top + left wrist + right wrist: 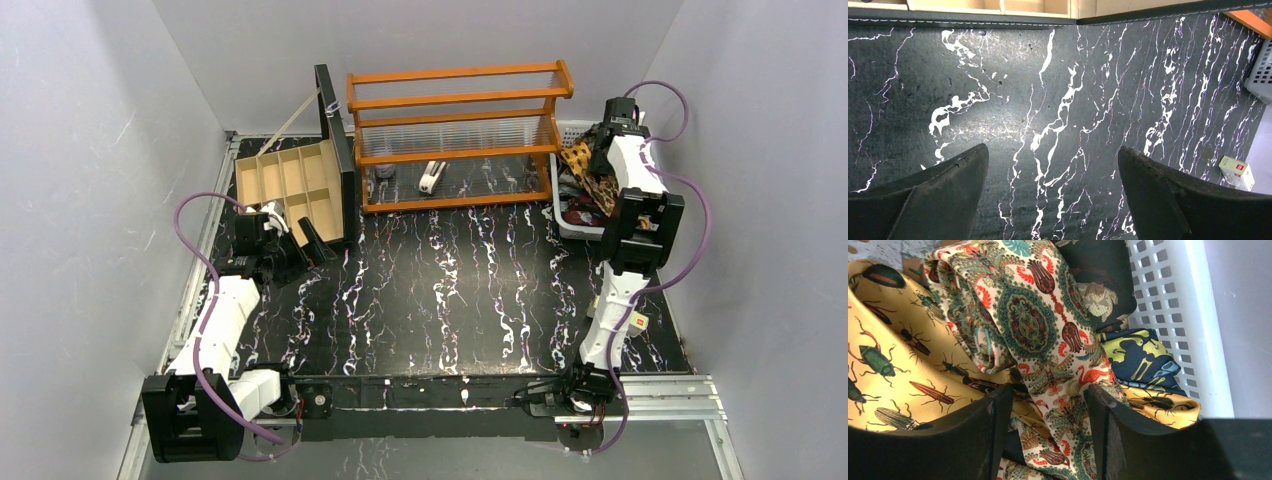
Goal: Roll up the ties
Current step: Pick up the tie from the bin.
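Heaped in the white basket, not yet rolled: the ties. Dipped into the basket with the right gripper, fingers partly apart on both sides of one flowery tie, probably to pinch and lift it. Far from the basket, left gripper spread wide, holding nothing, waiting.

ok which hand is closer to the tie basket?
Right. The right hand is in the white basket, straddling a paisley tie; the left hand hovers over bare table by the wooden tray.
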You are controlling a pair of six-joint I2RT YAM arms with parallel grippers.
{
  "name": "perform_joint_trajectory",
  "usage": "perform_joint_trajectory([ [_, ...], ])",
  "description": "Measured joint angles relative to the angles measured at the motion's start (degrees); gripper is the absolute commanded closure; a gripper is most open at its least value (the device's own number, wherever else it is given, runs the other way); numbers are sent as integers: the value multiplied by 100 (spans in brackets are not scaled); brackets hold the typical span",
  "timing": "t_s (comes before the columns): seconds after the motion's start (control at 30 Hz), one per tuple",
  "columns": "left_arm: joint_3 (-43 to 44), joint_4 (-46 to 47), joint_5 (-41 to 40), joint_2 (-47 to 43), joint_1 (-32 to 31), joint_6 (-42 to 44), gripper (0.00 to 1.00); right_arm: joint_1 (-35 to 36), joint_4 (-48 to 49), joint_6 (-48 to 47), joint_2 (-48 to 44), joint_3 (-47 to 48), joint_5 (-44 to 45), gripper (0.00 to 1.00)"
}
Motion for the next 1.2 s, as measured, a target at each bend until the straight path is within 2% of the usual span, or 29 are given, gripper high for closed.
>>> perform_joint_trajectory([
  [0.17,0,-22,28,7,2,0,2,-35,17,-151,57,70,59,74],
  [0.33,0,-24,28,37,2,11,2,-42,63,-227,20,107,50,96],
  [0.6,0,-24,26,48,2,17,2,-55,22,-234,-352,105,39,99],
  [0.9,-20,-28,24,46,0,15,2,-59,28,-46,-1729,-219,-81,99],
  [1.03,-22,-31,24,46,0,15,2,-61,-96,271,-2168,-249,-544,99],
  [1.2,-22,-31,26,44,2,15,2,-63,-85,793,-3195,-1058,-1453,99],
])
